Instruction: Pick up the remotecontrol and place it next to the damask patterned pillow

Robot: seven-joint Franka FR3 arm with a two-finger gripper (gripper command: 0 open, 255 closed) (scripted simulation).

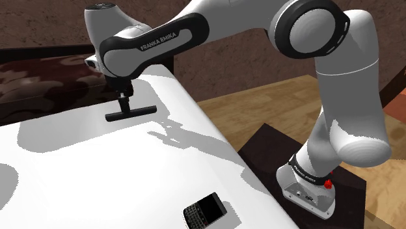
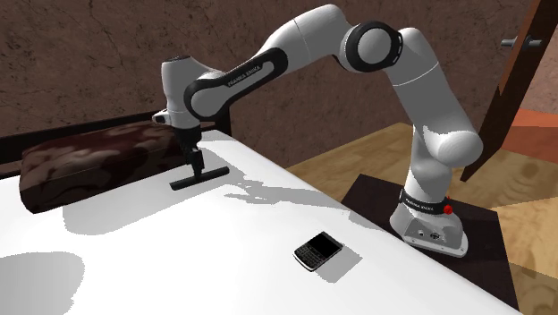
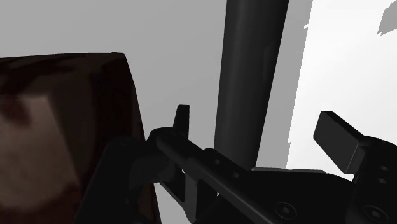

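1. Seemingly lying on the white surface, near the dark patterned pillow: slim black remote control.
2. Standing apart astride its middle, touching nothing: fingers of the gripper.
3. Probably handling stiff and light; taking hold across the narrow middle.

one remote, one patterned pillow, one phone (keypad showing), one white bed

Looked like a room in somebody's house to me: dark patterned pillow on a broad white surface, wood plank floor, mottled brown walls and a wooden door with a handle.
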